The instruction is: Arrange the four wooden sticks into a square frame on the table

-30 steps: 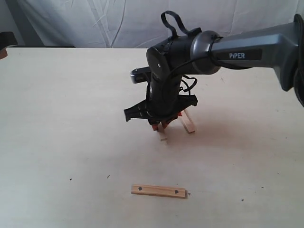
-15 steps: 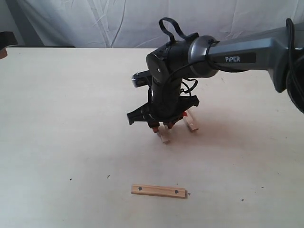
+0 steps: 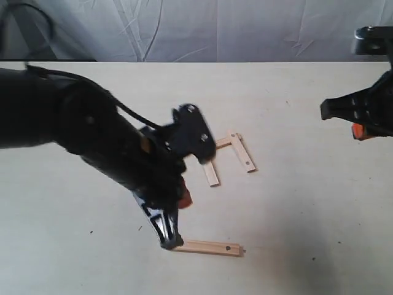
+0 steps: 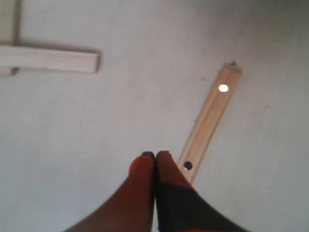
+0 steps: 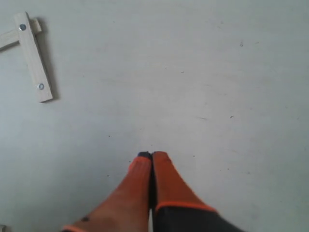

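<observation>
Three wooden sticks lie together mid-table: a dotted stick, a short cross stick under its far end, and a third stick partly hidden behind the left arm. The fourth stick, with a dot near each end, lies alone near the table's front. My left gripper is shut and empty, its tips still well above the table, short of that stick's left dotted end. My right gripper is shut and empty, high at the far right, away from all sticks.
The pale table carries a few tiny dark specks. A wrinkled grey-white cloth hangs behind its far edge. The bulky left arm stretches over the table's left half.
The right arm has pulled back from the middle to the far right, leaving three sticks grouped there. The left arm has swung in and down towards the lone front stick.
</observation>
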Action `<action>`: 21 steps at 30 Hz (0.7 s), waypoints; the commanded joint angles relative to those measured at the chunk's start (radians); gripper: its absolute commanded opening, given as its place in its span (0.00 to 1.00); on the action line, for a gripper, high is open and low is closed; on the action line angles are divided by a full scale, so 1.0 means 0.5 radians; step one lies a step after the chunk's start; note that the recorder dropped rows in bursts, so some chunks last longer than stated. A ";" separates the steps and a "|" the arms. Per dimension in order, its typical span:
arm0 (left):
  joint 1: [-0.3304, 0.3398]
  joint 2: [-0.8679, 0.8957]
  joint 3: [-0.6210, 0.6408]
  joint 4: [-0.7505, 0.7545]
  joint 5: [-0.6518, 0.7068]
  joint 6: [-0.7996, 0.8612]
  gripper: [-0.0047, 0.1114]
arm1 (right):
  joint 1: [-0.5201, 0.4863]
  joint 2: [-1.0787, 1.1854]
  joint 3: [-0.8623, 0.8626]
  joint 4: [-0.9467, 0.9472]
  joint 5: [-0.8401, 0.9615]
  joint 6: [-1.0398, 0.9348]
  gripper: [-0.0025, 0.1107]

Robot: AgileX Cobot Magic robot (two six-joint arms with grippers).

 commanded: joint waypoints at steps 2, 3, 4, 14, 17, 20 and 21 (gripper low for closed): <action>-0.200 0.333 -0.157 0.011 0.040 0.273 0.27 | -0.035 -0.271 0.066 -0.056 0.046 -0.076 0.02; -0.218 0.379 -0.170 0.004 0.071 0.276 0.36 | -0.035 -0.275 0.066 -0.056 0.046 -0.076 0.02; -0.217 0.401 -0.170 -0.008 0.097 0.285 0.40 | -0.035 -0.265 0.066 -0.056 0.035 -0.076 0.02; -0.217 0.588 -0.170 -0.138 -0.074 0.562 0.49 | -0.035 -0.226 0.066 -0.056 0.011 -0.076 0.02; -0.217 0.621 -0.170 -0.131 -0.062 0.562 0.46 | -0.035 -0.226 0.066 -0.056 -0.002 -0.076 0.02; -0.217 0.623 -0.170 -0.131 0.007 0.562 0.23 | -0.035 -0.226 0.066 -0.056 -0.019 -0.076 0.02; -0.217 0.623 -0.170 -0.131 0.012 0.562 0.17 | -0.035 -0.226 0.066 -0.056 -0.021 -0.076 0.02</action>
